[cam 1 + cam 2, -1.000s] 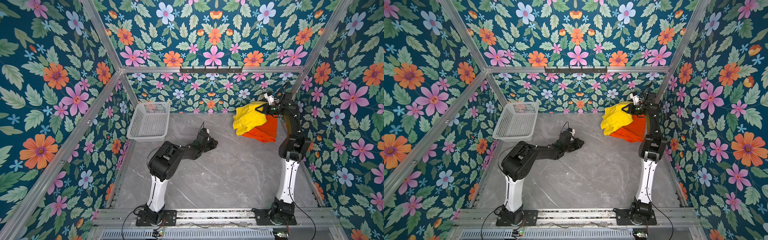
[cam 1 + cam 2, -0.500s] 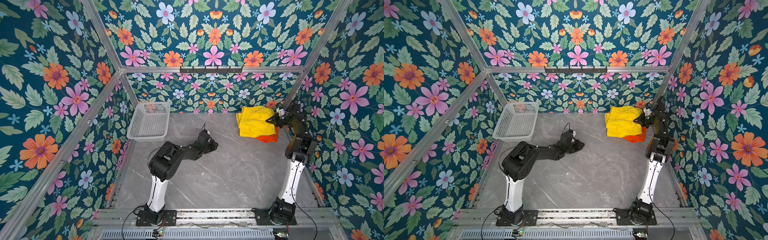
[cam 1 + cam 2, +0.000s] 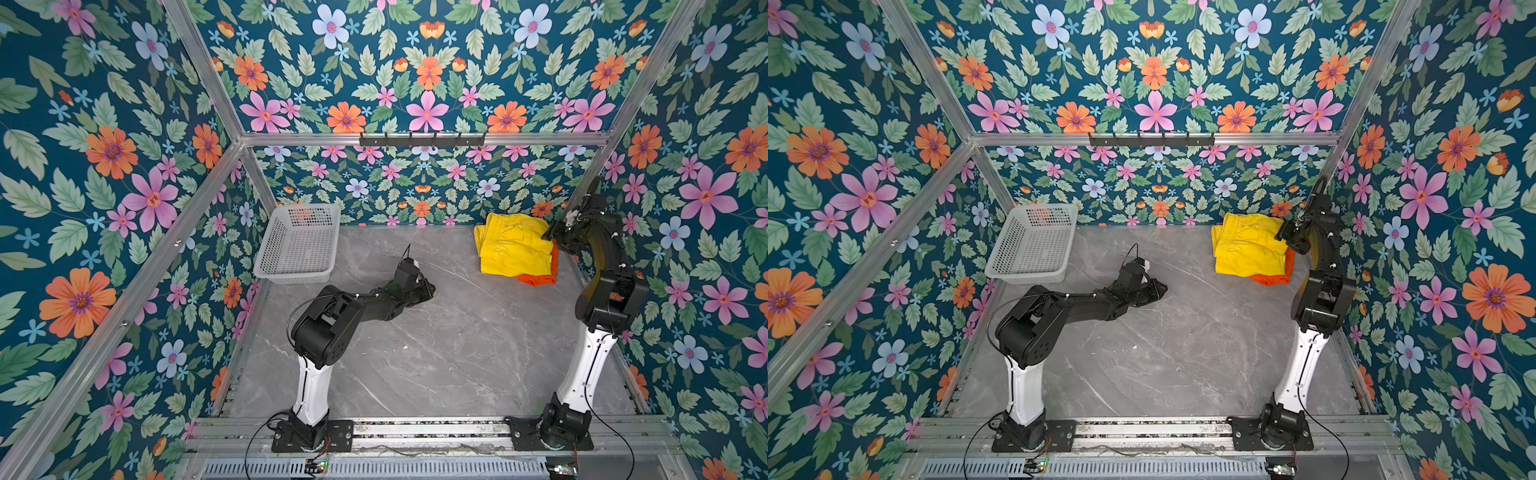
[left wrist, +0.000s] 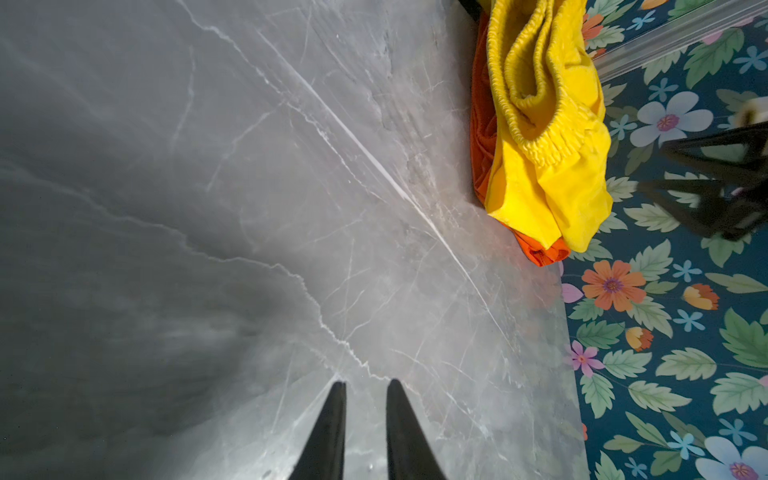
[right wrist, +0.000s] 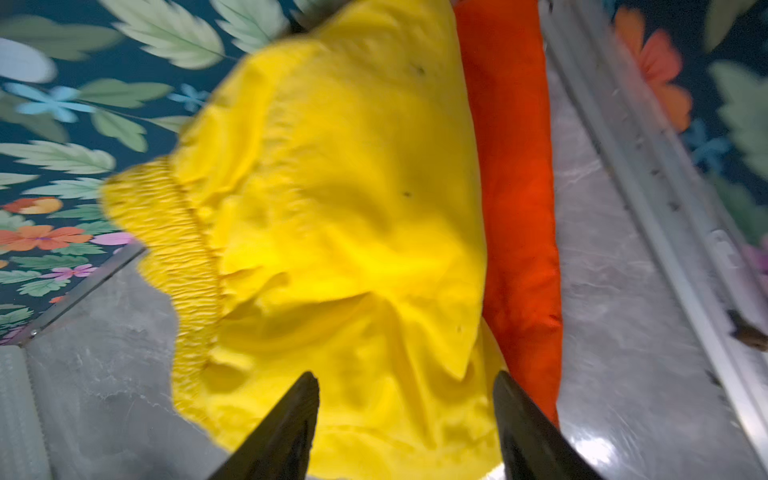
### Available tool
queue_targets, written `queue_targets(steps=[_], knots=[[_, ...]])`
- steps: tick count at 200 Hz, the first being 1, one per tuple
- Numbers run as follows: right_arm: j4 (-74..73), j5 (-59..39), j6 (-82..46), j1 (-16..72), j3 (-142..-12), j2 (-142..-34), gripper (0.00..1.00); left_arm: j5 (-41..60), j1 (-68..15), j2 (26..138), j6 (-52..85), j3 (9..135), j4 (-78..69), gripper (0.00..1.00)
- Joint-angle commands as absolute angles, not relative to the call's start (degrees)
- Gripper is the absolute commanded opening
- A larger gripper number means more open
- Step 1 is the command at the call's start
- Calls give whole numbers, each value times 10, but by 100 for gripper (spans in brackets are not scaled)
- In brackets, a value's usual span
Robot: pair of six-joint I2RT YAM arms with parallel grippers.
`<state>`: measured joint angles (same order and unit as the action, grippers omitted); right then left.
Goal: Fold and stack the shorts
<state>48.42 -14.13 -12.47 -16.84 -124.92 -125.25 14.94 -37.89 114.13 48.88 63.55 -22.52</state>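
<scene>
The left arm [image 3: 353,307] and the right arm [image 3: 611,291] each have a white tapered column with small dark screws on a black base plate [image 3: 311,436], then bulky black joint housings. Behind the left claw [image 3: 430,288] sits a white-capped camera block [image 3: 409,264] trailing a thin black cable [image 3: 407,251]. Its fingers [image 4: 328,428] are matte black, tapering to points. Well behind the right claw [image 3: 546,237], a gap in one housing shows a bit of an orange wallpaper flower.

The thin, bright yellow shorts [image 5: 332,232], their gathered elastic waistband [image 5: 174,232] showing along one edge, lie crumpled on top of the bright orange shorts [image 5: 515,199], which stick out as a folded strip along one side. Both rest on the grey marbled tabletop [image 5: 615,332]. The right gripper [image 5: 405,376] holds its two black fingers [image 5: 291,424] spread wide over the yellow fabric. The view is slightly blurred.
</scene>
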Motion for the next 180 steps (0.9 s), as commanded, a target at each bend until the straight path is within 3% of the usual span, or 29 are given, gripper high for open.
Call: queue_targets(steps=[1, 52, 91, 120, 158, 172, 180], knots=[[410, -125, -79, -141, -1200, -1217, 66, 138, -379, 1131, 473, 634, -220, 21], [436, -208, -64, -100, -1283, -1351, 65, 134, -378, 1116, 466, 621, -219, 22], [489, -193, -54, -92, -1311, -1430, 65, 115, -376, 1089, 449, 605, -201, 23], [453, -185, -54, -92, -1227, -1405, 65, 97, -374, 1070, 436, 597, -189, 32], [408, -179, -58, -91, -1150, -1273, 66, 49, -363, 1007, 397, 587, -153, 43], [392, -172, -61, -92, -1115, -1204, 79, 14, -354, 963, 375, 574, -137, 51], [373, -164, -65, -91, -1082, -1159, 98, -12, -347, 933, 360, 557, -134, 57]])
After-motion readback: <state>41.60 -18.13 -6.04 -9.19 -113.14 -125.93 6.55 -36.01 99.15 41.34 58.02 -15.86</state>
